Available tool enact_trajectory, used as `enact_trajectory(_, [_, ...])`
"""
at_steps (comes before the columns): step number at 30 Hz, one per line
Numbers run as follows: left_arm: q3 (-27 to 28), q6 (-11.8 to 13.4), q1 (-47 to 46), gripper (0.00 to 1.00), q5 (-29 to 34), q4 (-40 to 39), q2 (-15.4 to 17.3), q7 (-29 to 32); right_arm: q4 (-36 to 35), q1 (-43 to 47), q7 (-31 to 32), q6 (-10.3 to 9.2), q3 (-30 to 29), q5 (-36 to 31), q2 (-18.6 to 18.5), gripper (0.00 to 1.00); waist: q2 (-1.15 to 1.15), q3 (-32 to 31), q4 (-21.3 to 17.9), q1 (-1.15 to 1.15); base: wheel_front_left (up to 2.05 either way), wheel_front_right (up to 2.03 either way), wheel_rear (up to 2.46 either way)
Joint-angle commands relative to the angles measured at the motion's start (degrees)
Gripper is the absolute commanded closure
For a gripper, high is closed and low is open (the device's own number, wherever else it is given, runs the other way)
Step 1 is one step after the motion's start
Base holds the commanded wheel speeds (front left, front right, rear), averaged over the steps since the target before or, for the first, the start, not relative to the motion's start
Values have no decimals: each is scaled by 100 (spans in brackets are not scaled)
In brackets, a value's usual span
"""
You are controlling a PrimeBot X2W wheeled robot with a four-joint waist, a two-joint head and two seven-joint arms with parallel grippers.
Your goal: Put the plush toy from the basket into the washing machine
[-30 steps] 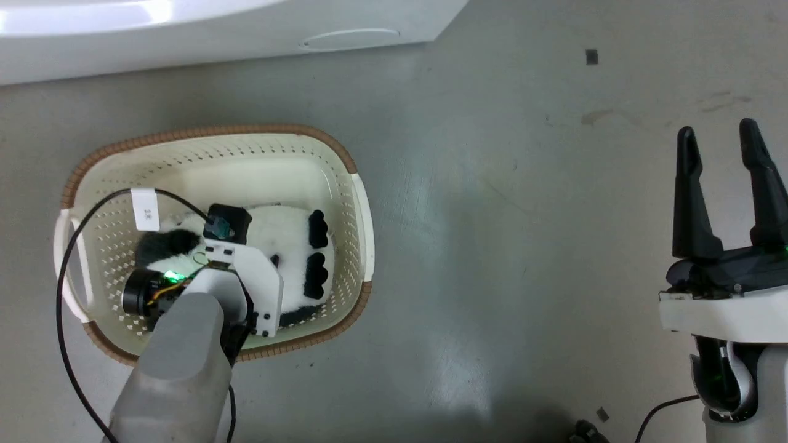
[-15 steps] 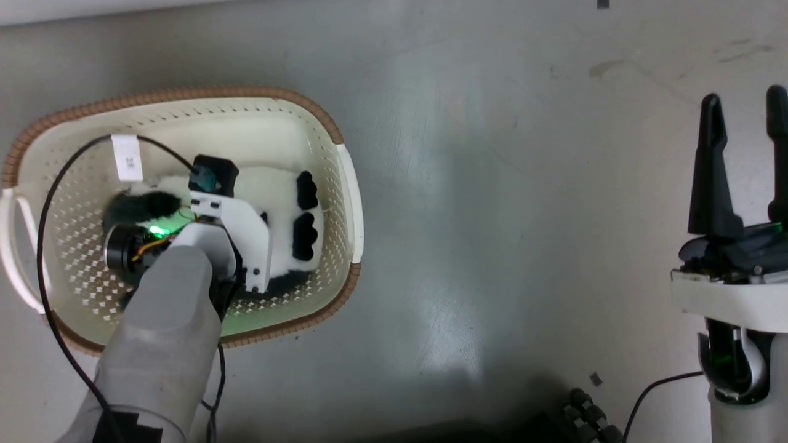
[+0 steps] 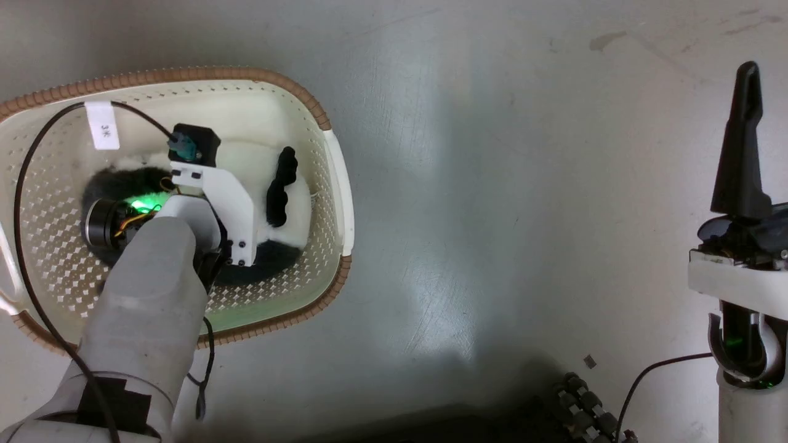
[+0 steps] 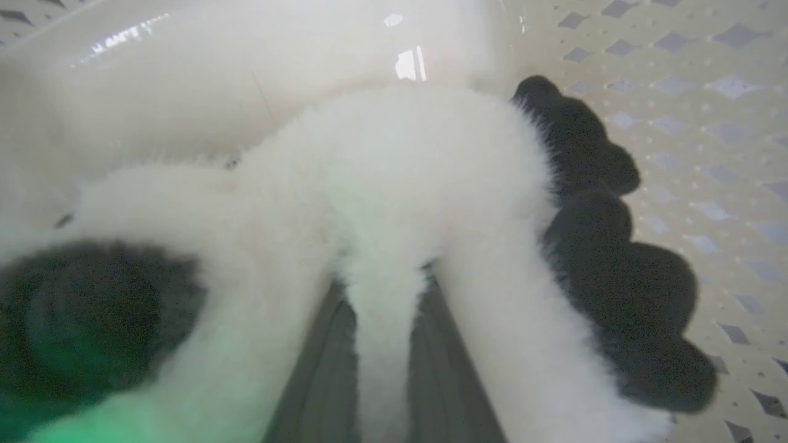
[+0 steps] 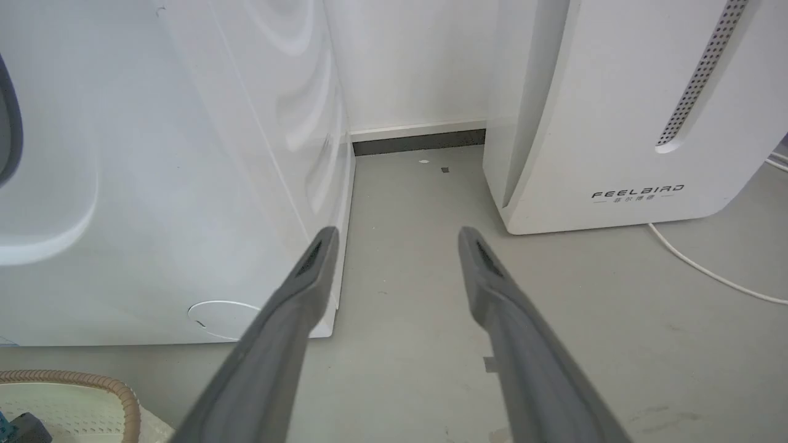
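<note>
- The left end effector (image 4: pixel 385 289) is clenched on a thin ridge of white fur on the plush toy (image 3: pixel 295 206), which lies in the basket (image 3: pixel 184 75) at 9 o'clock in the head view; so shallow a pinch may slip once the toy's weight hangs from it
- The toy's black limb (image 3: pixel 280 191) lies near the basket wall at 3 o'clock and could catch the rim, dragging the basket
- The black cable (image 3: pixel 24 184) looping over the basket could snag its rim
- The right end effector (image 5: pixel 394 231) is released and carries nothing
- The left wrist hides the grasp in the head view, so its depth is unclear
- The washing machine (image 5: pixel 154 184) is cut off at 9 o'clock in the right wrist view; whether its door is open cannot be told
</note>
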Motion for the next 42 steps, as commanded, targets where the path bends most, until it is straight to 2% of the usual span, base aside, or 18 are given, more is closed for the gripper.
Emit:
enact_trajectory(1, [-44,-6,111,100,-67,360,92,57,-32,-162,-55,-4,-21,48,0,0,0,-20,-15,0,0,0,0])
enact_trajectory(4, [-36,-43,67,100,-187,533,116,-45,-42,-183,-90,-4,-6,76,0,0,0,-115,-26,0,0,0,0])
enact_trajectory(12, [-71,-172,363,100,-302,533,22,-414,121,42,-90,-4,61,-20,0,0,0,-933,120,0,0,0,0])
enact_trajectory(19, [-111,-278,726,100,-421,533,-197,-928,321,380,-90,-4,34,-165,0,0,0,-1840,379,0,0,0,0])
enact_trajectory(20, [-129,-322,908,100,-485,533,-301,-1113,398,559,-90,-4,41,-246,0,0,0,-2216,507,0,0,0,0])
enact_trajectory(29, [-306,-392,1430,100,-551,533,-495,-1855,560,1067,-90,-4,21,-425,0,0,0,-3244,852,0,0,0,0])
enact_trajectory(36, [-370,-395,1749,100,-621,421,-556,-2431,651,1497,-90,-4,-35,-511,0,0,0,-3949,1115,0,0,0,0])
enact_trajectory(42, [-283,-179,1950,100,-629,-187,-495,-2543,667,1723,-90,-4,-73,-526,0,0,0,-4310,1261,0,0,0,0])
